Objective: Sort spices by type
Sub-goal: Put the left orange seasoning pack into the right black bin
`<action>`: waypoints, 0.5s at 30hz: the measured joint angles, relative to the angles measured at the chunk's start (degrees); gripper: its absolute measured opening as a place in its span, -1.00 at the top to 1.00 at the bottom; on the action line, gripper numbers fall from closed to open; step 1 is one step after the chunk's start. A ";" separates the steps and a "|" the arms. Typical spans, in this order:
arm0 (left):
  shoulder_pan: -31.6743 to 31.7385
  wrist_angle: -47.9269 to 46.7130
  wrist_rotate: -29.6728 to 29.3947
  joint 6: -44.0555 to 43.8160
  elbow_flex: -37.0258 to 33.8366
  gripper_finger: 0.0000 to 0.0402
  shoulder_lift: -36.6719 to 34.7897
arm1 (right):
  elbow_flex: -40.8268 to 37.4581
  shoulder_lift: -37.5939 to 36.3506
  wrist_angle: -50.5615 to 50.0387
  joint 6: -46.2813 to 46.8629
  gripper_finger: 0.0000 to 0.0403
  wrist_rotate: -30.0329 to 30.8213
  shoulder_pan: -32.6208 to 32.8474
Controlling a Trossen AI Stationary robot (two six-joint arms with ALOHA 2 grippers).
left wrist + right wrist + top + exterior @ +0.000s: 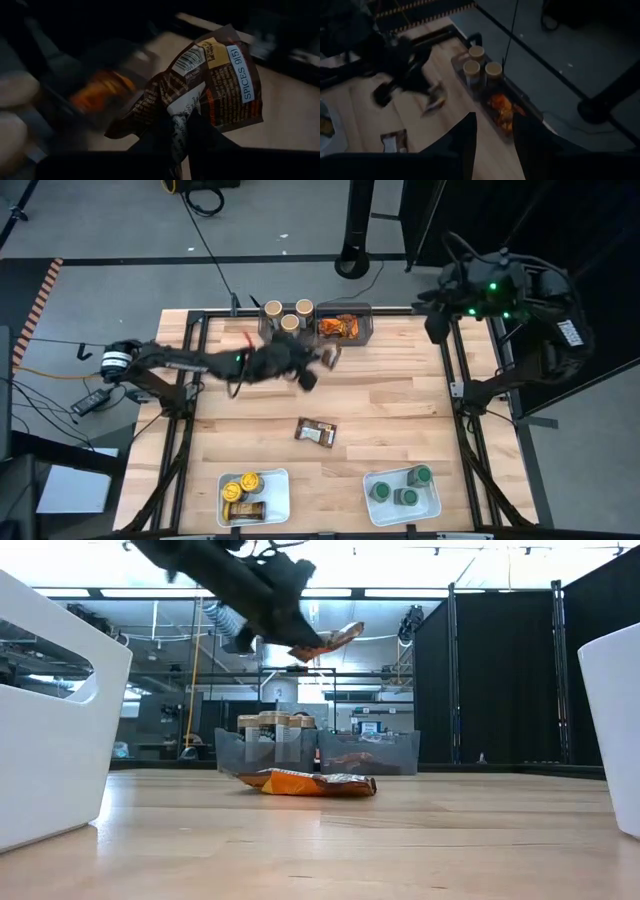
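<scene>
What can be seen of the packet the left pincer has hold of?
The packet is a flat, crinkled brown foil-like sachet with orange print, a barcode and a pale blue label reading SPICES 9(5). The left pincer is shut on its lower edge. It hangs tilted above the table, clear of the wood, beside the far bin.

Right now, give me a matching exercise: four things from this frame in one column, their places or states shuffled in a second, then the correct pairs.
Things:
1. left gripper
2. tan-lidded jars
3. green-lidded jars
4. brown packet on the table

Places or states:
A. in the white tray at the near right
B. lying alone mid-table
C. shut on a crumpled brown packet, lifted above the wood
D. standing in the grey bin at the far edge

Pairs: 1-C, 2-D, 3-A, 4-B
</scene>
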 joint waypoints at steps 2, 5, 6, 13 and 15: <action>3.94 0.00 0.84 2.56 3.27 0.88 2.23 | -0.02 -0.46 -1.40 1.39 0.34 0.85 1.10; 9.22 -0.22 4.34 5.16 8.25 0.88 6.68 | -0.02 -0.88 -1.94 2.73 0.34 0.94 2.72; 10.74 -0.09 5.80 5.45 10.09 0.88 8.39 | -0.02 -0.94 -1.96 2.92 0.34 0.94 3.22; 17.82 -5.15 10.91 6.62 23.87 0.88 21.16 | -0.04 -0.43 -1.96 3.21 0.34 0.94 6.27; 18.79 -8.00 10.75 6.71 28.44 0.88 24.62 | -0.04 -0.12 -1.95 3.23 0.34 0.94 6.96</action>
